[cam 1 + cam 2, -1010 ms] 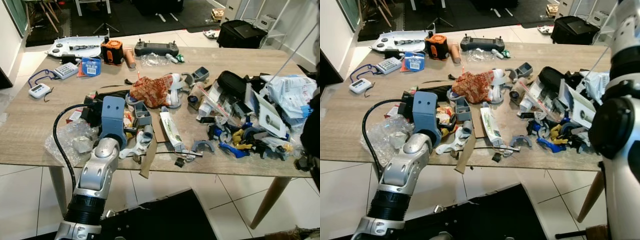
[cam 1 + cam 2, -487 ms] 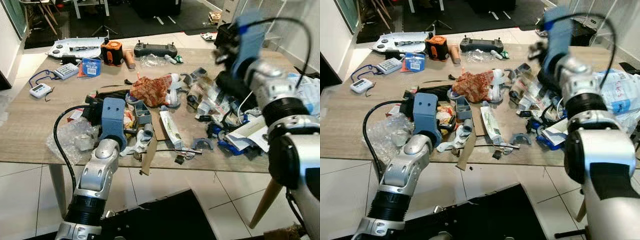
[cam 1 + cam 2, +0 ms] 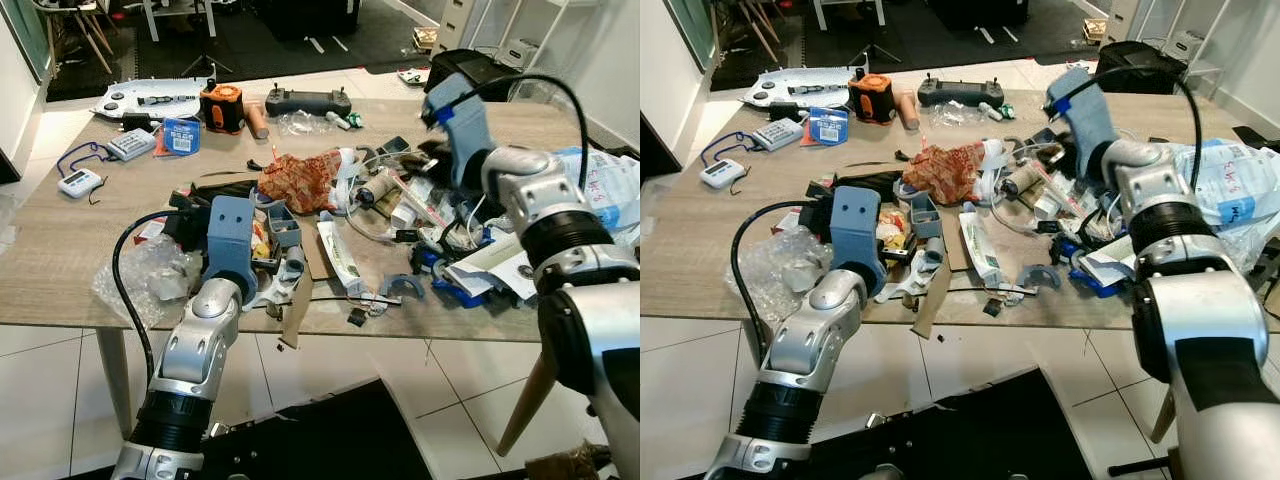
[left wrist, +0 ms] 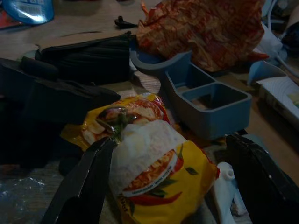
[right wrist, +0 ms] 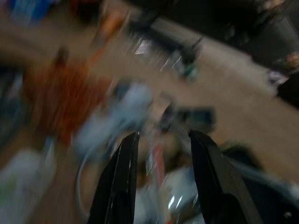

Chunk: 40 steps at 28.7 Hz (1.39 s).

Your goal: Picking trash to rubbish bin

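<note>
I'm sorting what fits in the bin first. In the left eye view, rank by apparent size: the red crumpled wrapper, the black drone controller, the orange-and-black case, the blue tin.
1. red crumpled wrapper
2. black drone controller
3. orange-and-black case
4. blue tin

The controller and case lie farther from the camera, so they look smaller than they really are.

The left gripper (image 4: 168, 182) hangs low over the bench (image 4: 84, 23) with its two black fingers (image 4: 84, 182) spread wide apart. Between them lies a yellow snack packet (image 4: 154, 172) printed with food pictures, a white band across its middle. Just beyond the packet sits a grey-blue plastic tray part (image 4: 205, 100) with square pockets, and behind that a crumpled red-and-orange wrapper (image 4: 205, 30). A flat black pouch (image 4: 86, 58) lies beside the packet. A white plastic piece (image 4: 224, 186), perhaps a small bottle, pokes out near one finger; the dim light leaves it unclear.
</note>
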### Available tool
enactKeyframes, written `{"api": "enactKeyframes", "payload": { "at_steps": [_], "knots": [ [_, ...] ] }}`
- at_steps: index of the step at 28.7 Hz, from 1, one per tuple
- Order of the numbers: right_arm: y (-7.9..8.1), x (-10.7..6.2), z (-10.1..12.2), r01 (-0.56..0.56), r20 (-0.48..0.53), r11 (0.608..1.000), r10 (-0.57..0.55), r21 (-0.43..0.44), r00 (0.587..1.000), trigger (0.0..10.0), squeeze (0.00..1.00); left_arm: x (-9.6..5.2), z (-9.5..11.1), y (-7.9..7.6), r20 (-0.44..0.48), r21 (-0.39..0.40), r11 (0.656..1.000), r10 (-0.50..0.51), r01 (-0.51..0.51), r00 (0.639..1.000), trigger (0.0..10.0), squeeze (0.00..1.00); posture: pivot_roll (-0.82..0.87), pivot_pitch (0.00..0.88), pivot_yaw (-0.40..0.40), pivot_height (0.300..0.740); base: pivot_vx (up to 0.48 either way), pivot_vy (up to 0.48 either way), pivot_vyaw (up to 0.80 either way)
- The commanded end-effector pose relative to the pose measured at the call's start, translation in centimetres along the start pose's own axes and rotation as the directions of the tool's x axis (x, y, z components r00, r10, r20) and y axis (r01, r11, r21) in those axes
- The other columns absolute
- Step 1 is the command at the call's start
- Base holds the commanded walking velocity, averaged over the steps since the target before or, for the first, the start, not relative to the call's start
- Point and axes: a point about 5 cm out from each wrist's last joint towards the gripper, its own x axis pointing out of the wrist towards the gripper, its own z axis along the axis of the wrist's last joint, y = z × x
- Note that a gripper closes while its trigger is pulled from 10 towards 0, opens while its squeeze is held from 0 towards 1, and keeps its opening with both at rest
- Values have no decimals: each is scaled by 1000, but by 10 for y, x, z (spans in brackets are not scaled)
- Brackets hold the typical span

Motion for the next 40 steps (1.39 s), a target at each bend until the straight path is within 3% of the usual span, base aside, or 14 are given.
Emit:
{"api": "enactKeyframes", "payload": {
  "at_steps": [1, 2, 3, 9, 11, 17, 18, 19, 20, 22, 25, 34, 38, 40],
  "knots": [
    [-21, -9, 16, 180, 137, 978, -194, 107, 971, 10000, 0, -2, -6, 3, -17, 11, 1000, 6, -6, 1000, 10000, 0, -2, 85, 5, 740, 0, 0, 0],
    [-21, -9, 16, 180, 137, 978, -194, 107, 971, 10000, 0, -2, -6, 3, -17, 11, 1000, 6, -6, 1000, 10000, 0, -2, 85, 5, 740, 0, 0, 0],
    [-35, -21, 8, 306, 193, 918, -358, 252, 914, 10000, 1000, -3, -7, 3, -19, 11, 1000, 7, -6, 1000, 10000, 0, -9, 87, 2, 740, 0, 0, 0],
    [-43, -44, -23, 457, 165, 832, -522, 315, 837, 10000, 1000, -5, -6, 1, -1, 4, 1000, -15, 15, 1000, 10000, 0, 2, 94, -5, 740, 0, 0, 0],
    [-35, -60, -58, 524, 83, 778, -582, 347, 809, 10000, 1000, -8, 1, -5, 61, 4, 997, -83, 83, 995, 10000, 0, 2, 101, -1, 740, 0, 0, 0],
    [-14, -83, -85, 564, 37, 746, -614, 356, 789, 10000, 1000, -18, 14, -20, 172, 78, 962, -271, 261, 947, 10000, 0, 3, 110, 3, 740, 0, 0, 0],
    [-7, -91, -89, 577, 36, 729, -631, 367, 775, 10000, 816, -22, 19, -24, 211, 75, 949, -315, 306, 925, 10000, 0, 1, 119, 6, 740, 0, 0, 0],
    [-7, -91, -89, 577, 36, 729, -631, 367, 775, 10000, 816, -22, 19, -24, 211, 75, 949, -315, 306, 925, 10000, 0, 1, 119, 6, 740, 0, 0, 0],
    [0, -98, -92, 588, 41, 718, -645, 372, 763, 10000, 102, -25, 24, -28, 247, 82, 935, -356, 346, 902, 10000, 0, 1, 119, 6, 740, 0, 0, 0],
    [7, -105, -94, 599, 39, 702, -661, 385, 749, 10000, 0, -29, 28, -32, 269, 91, 919, -393, 383, 879, 10000, 0, -7, 130, 10, 740, 0, 0, 0],
    [18, -114, -98, 614, 20, 688, -672, 386, 741, 10000, 0, -33, 29, -38, 281, 108, 894, -446, 434, 850, 10000, 0, -9, 133, 13, 740, 0, 0, 0],
    [27, -133, -101, 675, -43, 617, -725, 404, 688, 10000, 0, -32, 30, -44, 289, 121, 885, -464, 449, 837, 10000, 0, -10, 141, 19, 740, 0, 0, 0],
    [33, -132, -95, 657, -44, 619, -713, 429, 700, 10000, 0, -37, 42, -50, 394, -52, 858, -452, 511, 800, 10000, 0, -13, 142, 19, 740, 0, 0, 0],
    [36, -132, -97, 659, -70, 603, -712, 450, 699, 10000, 0, -38, 44, -53, 401, -47, 850, -465, 525, 789, 10000, 0, -13, 142, 19, 740, 0, 0, 0]
  ]
}}
